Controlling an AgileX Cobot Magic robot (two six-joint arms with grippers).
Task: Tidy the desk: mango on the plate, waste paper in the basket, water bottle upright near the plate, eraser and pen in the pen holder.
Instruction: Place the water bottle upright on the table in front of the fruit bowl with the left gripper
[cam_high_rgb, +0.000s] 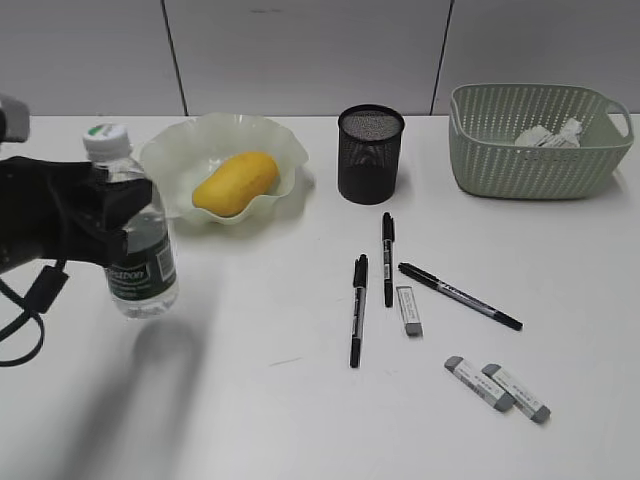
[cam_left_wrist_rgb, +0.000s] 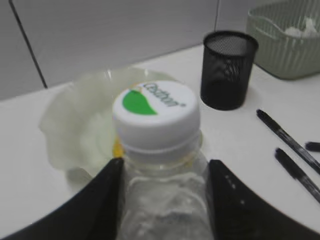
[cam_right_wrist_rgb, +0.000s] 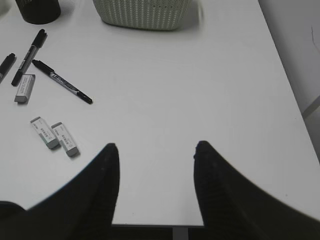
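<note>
Clear plastic water bottle (cam_high_rgb: 140, 250) with dark green label and white-and-green cap: upright at the left of the large plain white desk (cam_high_rgb: 250, 400), just beside the plate, base apparently on or barely above the tabletop; cannot tell which. Pinched at the shoulder by the black left gripper (cam_left_wrist_rgb: 160, 192), a finger (cam_left_wrist_rgb: 95, 200) pressed to each side. Beyond it, the pale green translucent plate (cam_high_rgb: 170, 150) with wavy ruffled rim, already carrying the smooth yellow-orange mango (cam_high_rgb: 236, 183).

Step in hand, by judgement: placing the bottle upright near the plate. Next move calls for a settled base, then a gentle spreading of the jaws and a straight retreat without tipping it.

Further right: black mesh pen holder (cam_high_rgb: 370, 155), upright. In front of it, 3 black pens (cam_high_rgb: 387, 257) and 3 grey-and-white erasers (cam_high_rgb: 409, 310) loose on the desk, not yet collected. At far right, pale sage-green woven-pattern basket (cam_high_rgb: 490, 160) with crumpled white waste paper (cam_high_rgb: 548, 135) inside.

Right gripper (cam_right_wrist_rgb: 155, 155): spread apart, empty, above bare tabletop near the desk's right edge.
</note>
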